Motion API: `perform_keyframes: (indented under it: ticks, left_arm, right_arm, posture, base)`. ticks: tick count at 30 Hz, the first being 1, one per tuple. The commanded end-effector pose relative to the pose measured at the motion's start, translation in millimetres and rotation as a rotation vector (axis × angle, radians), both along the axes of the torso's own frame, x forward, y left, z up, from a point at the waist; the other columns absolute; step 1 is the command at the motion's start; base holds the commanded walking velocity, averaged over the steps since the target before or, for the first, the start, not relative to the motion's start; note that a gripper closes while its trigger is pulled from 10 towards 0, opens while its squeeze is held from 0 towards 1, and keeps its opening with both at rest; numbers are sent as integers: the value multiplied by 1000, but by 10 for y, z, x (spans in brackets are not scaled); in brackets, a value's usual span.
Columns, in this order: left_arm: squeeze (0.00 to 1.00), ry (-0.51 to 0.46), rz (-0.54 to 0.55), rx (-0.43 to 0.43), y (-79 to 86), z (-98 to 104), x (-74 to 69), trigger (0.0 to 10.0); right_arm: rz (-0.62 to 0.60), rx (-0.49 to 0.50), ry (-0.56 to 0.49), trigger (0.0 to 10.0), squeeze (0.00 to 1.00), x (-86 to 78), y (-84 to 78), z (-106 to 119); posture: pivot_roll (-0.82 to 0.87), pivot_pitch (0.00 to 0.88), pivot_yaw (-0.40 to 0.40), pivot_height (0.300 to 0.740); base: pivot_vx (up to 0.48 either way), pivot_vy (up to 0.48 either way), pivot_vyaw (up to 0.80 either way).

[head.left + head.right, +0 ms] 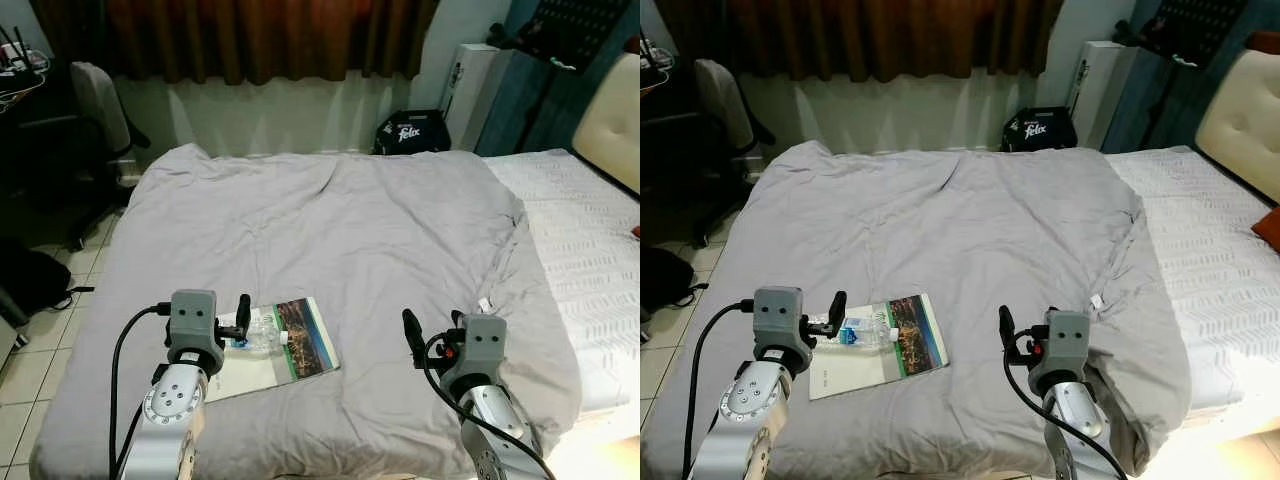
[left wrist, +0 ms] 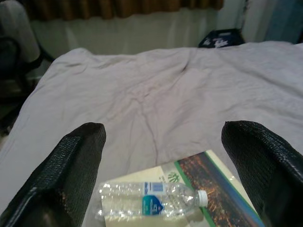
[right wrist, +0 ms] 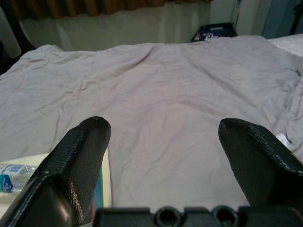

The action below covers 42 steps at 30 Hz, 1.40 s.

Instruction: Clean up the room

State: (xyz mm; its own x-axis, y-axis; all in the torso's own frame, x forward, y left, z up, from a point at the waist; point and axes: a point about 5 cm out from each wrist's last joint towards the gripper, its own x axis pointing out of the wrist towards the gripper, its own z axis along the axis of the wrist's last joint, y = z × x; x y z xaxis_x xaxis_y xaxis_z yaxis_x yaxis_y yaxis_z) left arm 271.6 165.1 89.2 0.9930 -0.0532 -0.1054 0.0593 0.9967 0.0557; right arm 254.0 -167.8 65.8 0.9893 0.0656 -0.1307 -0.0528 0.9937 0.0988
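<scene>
One clear bottle (image 2: 150, 202) lies on one book (image 1: 275, 349) on the grey blanket (image 1: 340, 230); left gripper (image 2: 165, 165) and right gripper (image 3: 163, 161) hover nearby, fingers apart.

Head stereo pair looks forward-down over the bed (image 1: 330, 230) from its side; both wrist cameras sit low, facing the curtain (image 1: 250, 35), sharing the bottle (image 2: 151, 204) and book (image 1: 290, 345).

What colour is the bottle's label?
Blue and white, on the clear bottle lying on the booklet; left wrist view shows it best.
</scene>
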Motion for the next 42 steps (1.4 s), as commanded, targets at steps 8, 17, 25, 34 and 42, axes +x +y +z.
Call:
perform_keyframes:
  ticks: [8, 17, 25, 34, 42]
  left_arm:
    - [0, 23, -15, 41, -19, -50, 44, 10000]
    - [0, 15, -15, 47, -40, -51, 50, 10000]
    - [0, 20, 0, 29, -25, -65, 49, 10000]
    - [0, 31, -21, 28, -35, -77, 76, 10000]
    - [0, 22, -32, 81, -37, -66, 133, 10000]
  right_arm:
    - [-12, 0, 4, 10000, 0, -25, -33, -20]
    - [-13, -2, 9, 10000, 0, -35, -46, -28]
    - [-7, -3, 11, 10000, 0, -39, -39, -31]
    - [-11, 4, 11, 10000, 0, -53, -31, -39]
    - [-10, 2, 10, 10000, 0, -57, -26, -47]
  posture:
    - [-33, 0, -22, 740]
    - [-37, 0, -22, 740]
    - [-36, 0, -21, 740]
    - [-40, 0, -14, 740]
    - [-42, 0, -11, 740]
  base:
    - [0, 162, 0]
    - [0, 0, 0]
    - [0, 120, 0]
    - [0, 480, 142]
    - [0, 180, 0]
